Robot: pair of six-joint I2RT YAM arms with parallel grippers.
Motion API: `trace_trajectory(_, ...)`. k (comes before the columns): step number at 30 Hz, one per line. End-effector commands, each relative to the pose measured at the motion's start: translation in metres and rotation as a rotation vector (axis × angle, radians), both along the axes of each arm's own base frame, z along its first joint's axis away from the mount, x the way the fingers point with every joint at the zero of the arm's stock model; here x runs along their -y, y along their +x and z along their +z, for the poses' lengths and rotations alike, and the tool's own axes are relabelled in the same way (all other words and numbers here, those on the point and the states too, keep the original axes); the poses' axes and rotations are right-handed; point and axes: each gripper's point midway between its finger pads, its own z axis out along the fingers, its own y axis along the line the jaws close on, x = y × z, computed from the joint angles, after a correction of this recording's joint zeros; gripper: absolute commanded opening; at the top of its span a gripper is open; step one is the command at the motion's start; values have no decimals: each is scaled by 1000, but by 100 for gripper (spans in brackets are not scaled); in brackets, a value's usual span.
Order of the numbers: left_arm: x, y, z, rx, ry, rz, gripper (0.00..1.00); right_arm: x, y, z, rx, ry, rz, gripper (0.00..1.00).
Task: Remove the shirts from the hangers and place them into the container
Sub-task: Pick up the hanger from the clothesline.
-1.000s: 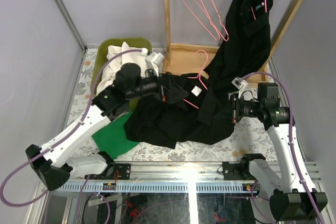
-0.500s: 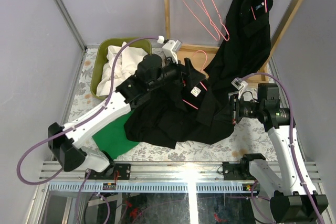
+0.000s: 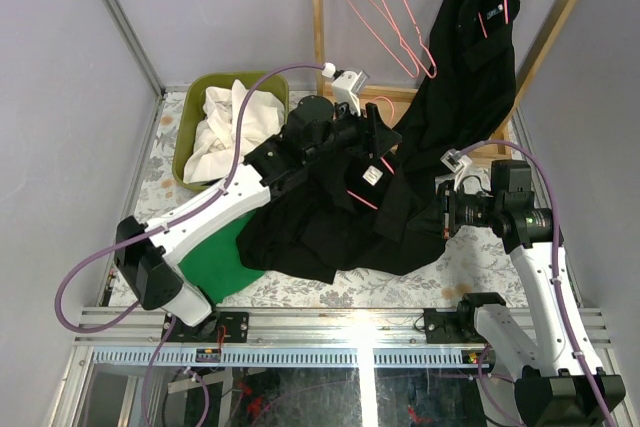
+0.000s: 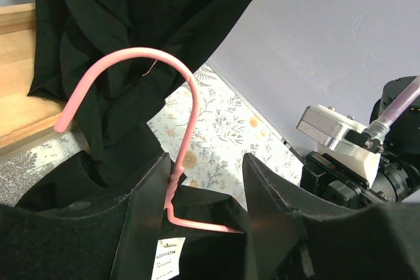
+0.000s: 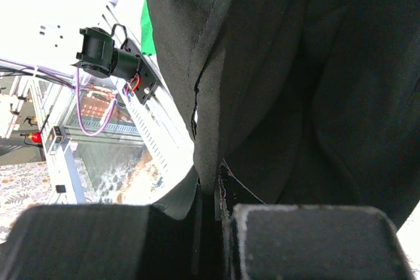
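Note:
A black shirt [image 3: 320, 222] lies spread on the table with a pink hanger [image 3: 386, 107] still in its collar. My left gripper [image 3: 376, 143] straddles that hanger's twisted neck [image 4: 176, 175]. The wire rests against the left finger [image 4: 141, 221], with a gap to the right finger, so the gripper is open. My right gripper [image 5: 210, 218] is shut on a fold of the same black shirt [image 5: 275, 96] at its right side [image 3: 447, 209]. A second black shirt [image 3: 472, 42] hangs on the rack. The olive-green container [image 3: 186, 152] holds a white shirt [image 3: 232, 125].
Two bare pink hangers [image 3: 385, 12] hang from the wooden rack [image 3: 318, 27], whose base [image 3: 350, 119] lies behind the left gripper. A green cloth [image 3: 222, 249] lies under the left arm. Grey walls close in both sides.
The left arm has swung from over the container to the right, up to the hanger's hook, and its jaws have narrowed around the neck. The right arm has not moved.

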Motion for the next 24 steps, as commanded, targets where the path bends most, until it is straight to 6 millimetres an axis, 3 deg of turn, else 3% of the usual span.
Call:
trace_trajectory(1,2,7,13,58,1,25,47,-5,-3,11,46,24,39,0)
trace_trajectory(8,1,12,3,48,60,40,32,-5,-3,12,54,19,37,0)
trace_trajectory(14,1,6,-9,34,98,11,3,-4,-3,12,72,9,34,0)
trace_trajectory(16,-3,3,-22,9,146,3,0,1,3,12,88,-34,-8,2)
trace_trajectory(20,-24,-10,-22,13,166,41,0,19,25,9,102,-132,-162,46)
trace_trajectory(24,-67,-6,-21,-4,224,292,0,37,45,16,136,-206,-310,61)
